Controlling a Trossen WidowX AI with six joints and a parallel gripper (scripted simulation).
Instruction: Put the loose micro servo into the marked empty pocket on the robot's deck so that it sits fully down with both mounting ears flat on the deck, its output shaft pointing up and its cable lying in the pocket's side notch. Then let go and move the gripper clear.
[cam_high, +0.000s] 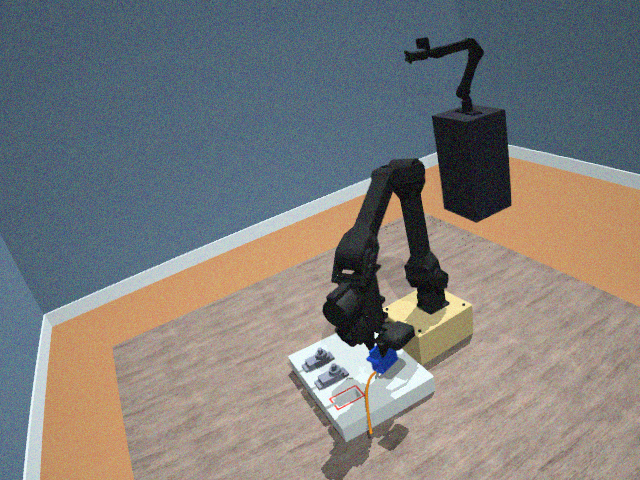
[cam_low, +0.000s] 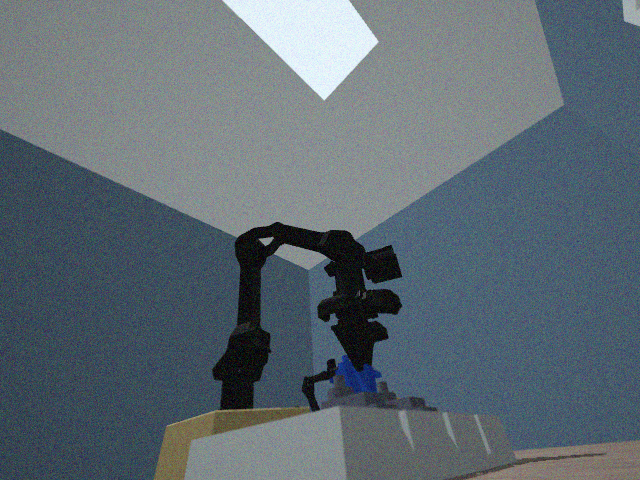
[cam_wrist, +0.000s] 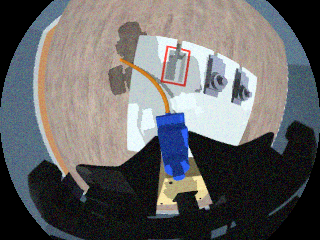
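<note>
My gripper (cam_high: 381, 350) (cam_low: 360, 367) (cam_wrist: 172, 137) is shut on the loose blue micro servo (cam_high: 382, 360) (cam_low: 364, 381) (cam_wrist: 172, 139) and holds it above the white deck (cam_high: 416, 375) (cam_low: 268, 444) (cam_wrist: 220, 122). The servo looks slightly tilted in the exterior view; its exact shaft direction is hard to tell. Its orange cable (cam_high: 367, 403) (cam_wrist: 156, 82) runs out over the deck's edge. The empty pocket (cam_high: 347, 397) (cam_wrist: 175, 69), outlined in red, lies off to the servo's side, with its notch toward the deck's edge. The fingers partly hide the servo.
Two grey servos (cam_high: 317, 360) (cam_high: 331, 376) (cam_wrist: 215, 77) (cam_wrist: 242, 90) sit in the deck in a row beside the pocket. The arm's yellow base box (cam_high: 447, 338) (cam_low: 188, 439) stands behind the deck. A black pedestal (cam_high: 473, 165) with another arm stands far back.
</note>
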